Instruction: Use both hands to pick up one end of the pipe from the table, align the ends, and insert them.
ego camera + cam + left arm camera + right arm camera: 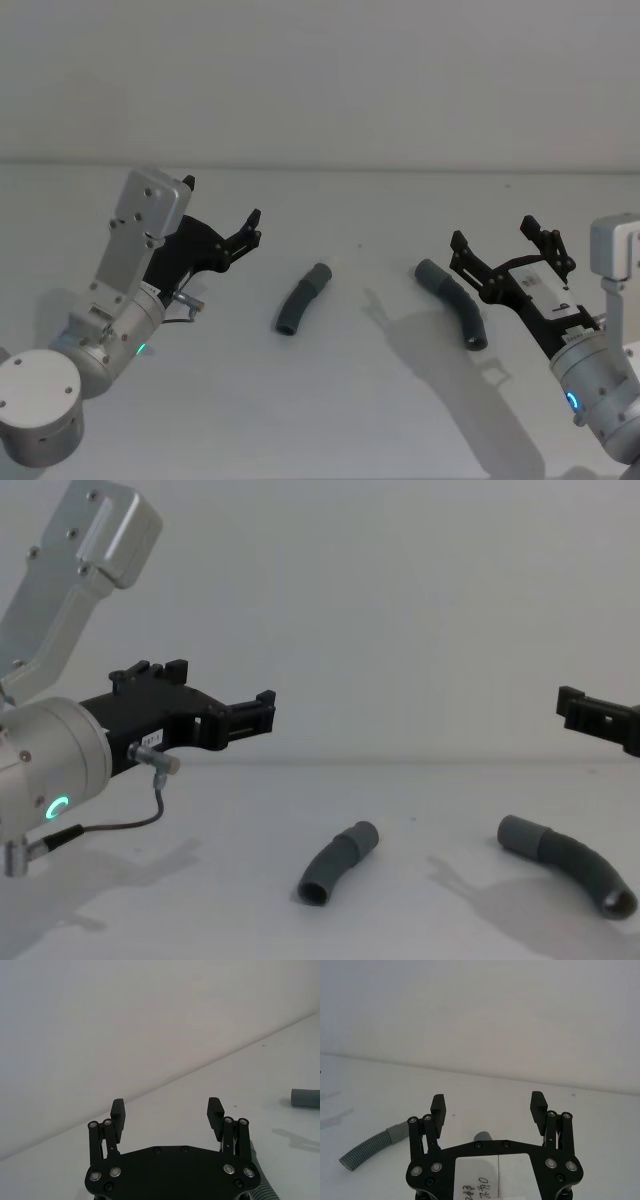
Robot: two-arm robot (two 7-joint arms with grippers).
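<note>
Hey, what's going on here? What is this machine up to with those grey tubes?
A two-armed robot is about to join two bent grey pipe pieces. Both lie apart on the table: the shorter piece on the left arm's side, the longer piece on the right arm's side. The left gripper and the right gripper are both open and hover above the table, touching neither piece. Nothing has been picked up yet.

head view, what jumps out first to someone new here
Two dark grey ribbed pipe pieces lie apart on the white table: the shorter piece mid-table, the longer piece to its right. The left gripper and right gripper hover open at either side, touching neither.
</note>
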